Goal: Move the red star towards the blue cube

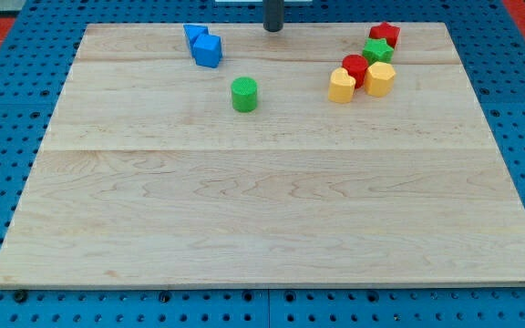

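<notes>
Red star [385,35] sits near the worktop [272,219] top-right edge, well apart from the blue cube [208,51] at top-left, bare wood between; my tip [272,29], fingerless, stands upright between them.

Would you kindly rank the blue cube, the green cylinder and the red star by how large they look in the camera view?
1. blue cube
2. green cylinder, only slightly smaller and nearer the view's bottom, so this is unsure
3. red star, farthest back and partly hidden by the green star
</notes>
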Controlling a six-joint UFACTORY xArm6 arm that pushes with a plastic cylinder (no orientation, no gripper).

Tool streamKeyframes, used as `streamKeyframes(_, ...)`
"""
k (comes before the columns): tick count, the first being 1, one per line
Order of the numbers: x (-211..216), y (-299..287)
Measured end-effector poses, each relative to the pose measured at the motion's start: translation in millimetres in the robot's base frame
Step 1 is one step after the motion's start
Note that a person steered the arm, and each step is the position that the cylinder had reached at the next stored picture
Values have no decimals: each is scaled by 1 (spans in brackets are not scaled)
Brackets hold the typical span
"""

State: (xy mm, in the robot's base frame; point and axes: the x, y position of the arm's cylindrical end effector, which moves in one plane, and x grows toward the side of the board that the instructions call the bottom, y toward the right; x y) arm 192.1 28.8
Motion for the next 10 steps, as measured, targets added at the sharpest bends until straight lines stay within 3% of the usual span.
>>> streamKeyframes(1, 1, 54)
streamKeyframes(3, 0, 229)
streamKeyframes(6, 62, 154)
streamKeyframes(7, 65, 92)
streamKeyframes(8, 43, 82)
streamKeyframes(9, 21, 124)
streamKeyframes(10, 39, 83)
